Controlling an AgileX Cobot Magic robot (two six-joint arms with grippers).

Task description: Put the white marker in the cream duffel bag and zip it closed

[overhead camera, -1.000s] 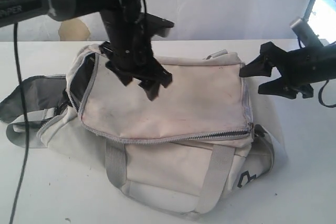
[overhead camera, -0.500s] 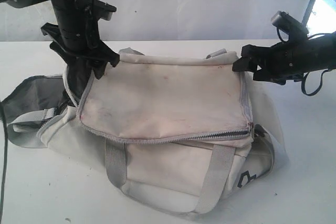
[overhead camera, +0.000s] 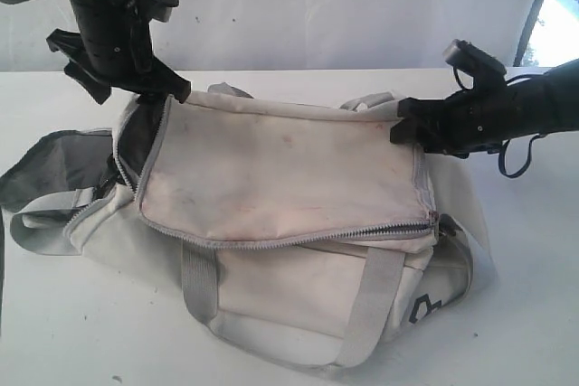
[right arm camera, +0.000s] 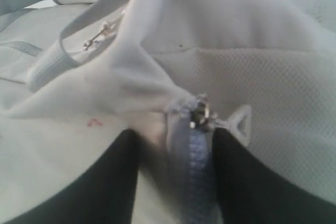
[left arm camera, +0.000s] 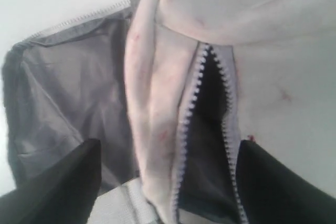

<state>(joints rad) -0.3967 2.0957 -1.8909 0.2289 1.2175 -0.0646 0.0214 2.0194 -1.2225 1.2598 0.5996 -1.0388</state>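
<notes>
Cream duffel bag (overhead camera: 280, 178) lies on table (overhead camera: 534, 305). White marker not in view, probably inside, so this is the zipping step. Right gripper (overhead camera: 398, 124) has its jaws half-wide, straddling zipper slider (right arm camera: 202, 114); cannot tell if it is pinched. Next: clamp the slider and drag it toward left gripper (overhead camera: 136, 86). That one hangs wide open just above unzipped gap (left arm camera: 207, 108). Loose strap (right arm camera: 52, 66) beside the right jaws could snag.

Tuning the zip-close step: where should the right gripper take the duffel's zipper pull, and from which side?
Take the metal slider at the far right corner of the cream duffel bag, beside its loop tab. Come in along the zipper tape, fingers either side: the slider stands proud of the tape, the loop lies limp.
</notes>
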